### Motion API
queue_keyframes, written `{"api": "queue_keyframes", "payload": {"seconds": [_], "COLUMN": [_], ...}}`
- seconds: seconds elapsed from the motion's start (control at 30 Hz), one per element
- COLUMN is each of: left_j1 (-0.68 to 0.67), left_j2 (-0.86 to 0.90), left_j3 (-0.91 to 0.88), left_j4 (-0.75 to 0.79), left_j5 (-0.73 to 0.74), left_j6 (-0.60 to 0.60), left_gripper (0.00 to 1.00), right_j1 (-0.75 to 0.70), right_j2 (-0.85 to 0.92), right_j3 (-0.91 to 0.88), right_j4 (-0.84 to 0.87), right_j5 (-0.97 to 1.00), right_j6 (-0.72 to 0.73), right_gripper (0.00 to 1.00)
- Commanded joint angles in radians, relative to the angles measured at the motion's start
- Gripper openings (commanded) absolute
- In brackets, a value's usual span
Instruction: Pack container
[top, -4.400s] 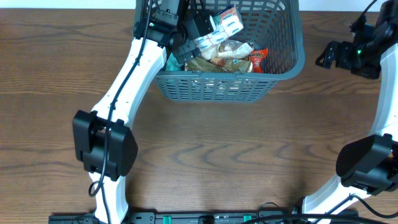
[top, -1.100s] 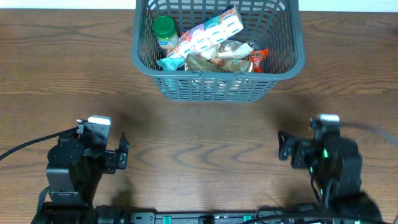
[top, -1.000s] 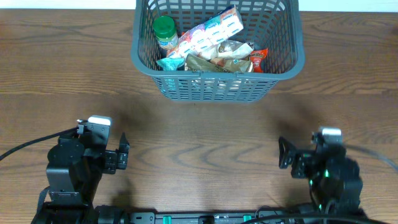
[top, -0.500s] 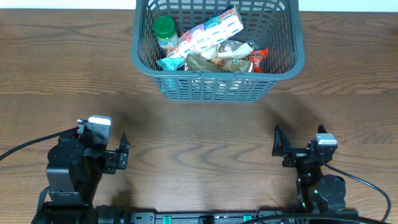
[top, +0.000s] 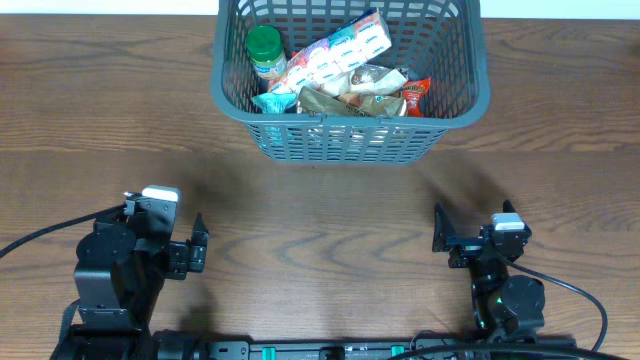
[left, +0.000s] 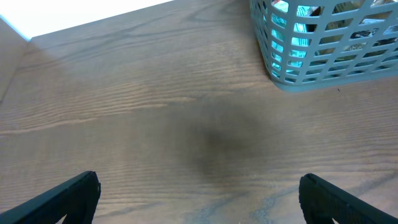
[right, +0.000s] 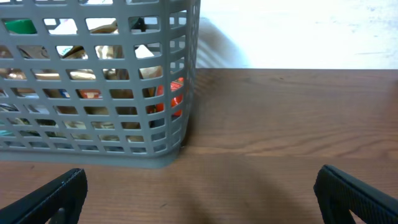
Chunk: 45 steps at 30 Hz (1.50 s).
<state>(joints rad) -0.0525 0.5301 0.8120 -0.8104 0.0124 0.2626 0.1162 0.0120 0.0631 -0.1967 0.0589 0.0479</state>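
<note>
The container, a dark grey lattice basket (top: 478, 60), stands at the far middle of the wooden table. It holds a green-lidded jar (top: 265, 50), a long white and blue packet (top: 340, 48), brown bags (top: 350, 98) and a red packet (top: 416, 96). It also shows in the left wrist view (left: 323, 68) and the right wrist view (right: 99, 152). My left gripper (top: 197, 245) is open and empty at the near left. My right gripper (top: 440, 232) is open and empty at the near right. Both are far from the basket.
Bare wooden table lies between the grippers and the basket. A pale wall or edge shows beyond the table in the right wrist view (right: 298, 31).
The left arm pulled out of the basket and folded back to the near left. The right arm came back from the far right and settled at the near right, still shifting slightly.
</note>
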Motion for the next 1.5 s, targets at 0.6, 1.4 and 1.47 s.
{"api": "queue_keyframes", "payload": {"seconds": [0.6, 1.4, 1.47], "left_j1": [0.001, 0.001, 0.001], "left_j2": [0.000, 0.000, -0.001], "left_j3": [-0.002, -0.002, -0.002], "left_j4": [0.000, 0.000, 0.000], "left_j5": [0.003, 0.003, 0.003], "left_j6": [0.005, 0.005, 0.005], "left_gripper": [0.98, 0.99, 0.99], "right_j1": [-0.065, -0.065, -0.065], "right_j2": [-0.007, -0.007, -0.007], "right_j3": [-0.006, -0.006, -0.006], "right_j4": [0.001, 0.003, 0.003], "right_j5": [-0.068, -0.066, -0.066], "right_j6": [-0.017, -0.019, -0.019], "right_gripper": [0.99, 0.99, 0.99]}}
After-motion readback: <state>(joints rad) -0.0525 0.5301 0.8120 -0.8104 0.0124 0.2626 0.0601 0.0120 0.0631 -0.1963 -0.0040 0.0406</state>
